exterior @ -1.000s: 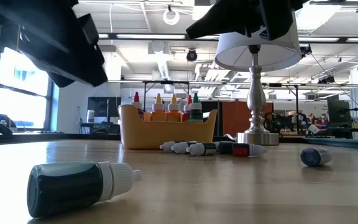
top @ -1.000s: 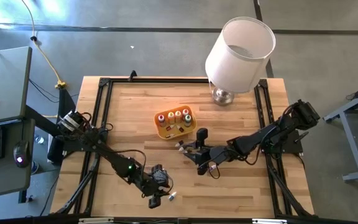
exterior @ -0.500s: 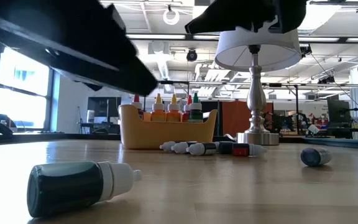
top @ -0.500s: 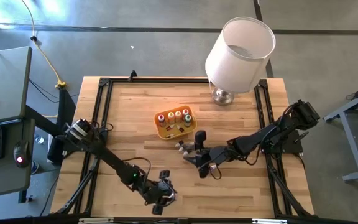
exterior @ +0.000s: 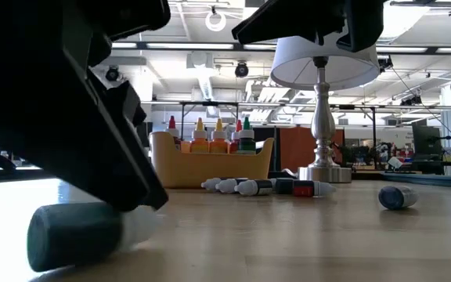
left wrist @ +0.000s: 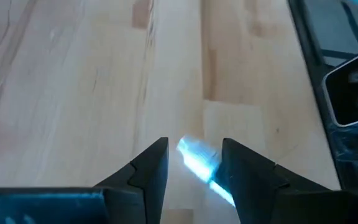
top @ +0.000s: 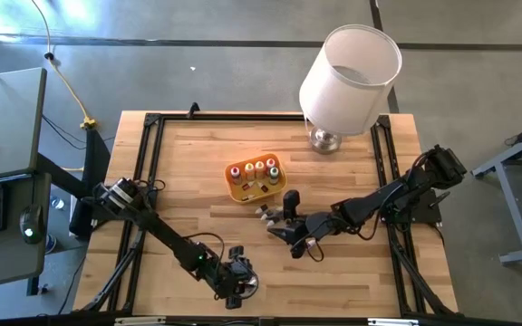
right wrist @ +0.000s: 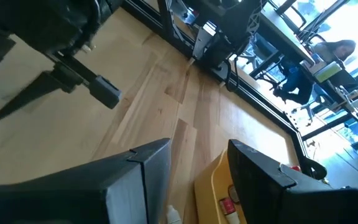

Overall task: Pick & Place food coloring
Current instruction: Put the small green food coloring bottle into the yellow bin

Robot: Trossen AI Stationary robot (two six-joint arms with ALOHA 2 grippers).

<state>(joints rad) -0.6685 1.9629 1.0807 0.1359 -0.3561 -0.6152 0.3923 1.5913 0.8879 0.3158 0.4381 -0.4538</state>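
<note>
Green bottle between left gripper fingers.

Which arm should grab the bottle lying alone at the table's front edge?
Left. The left gripper is already down over that dark bottle, open fingers either side of it. The right gripper sits mid-table by the orange tray, farther away.

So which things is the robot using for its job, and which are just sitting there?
For the job:
- dark green bottle, between the left gripper's open fingers
- orange tray and the bottles in it
- loose bottles beside it
- right gripper, open

Just there:
- lamp
- table
</note>
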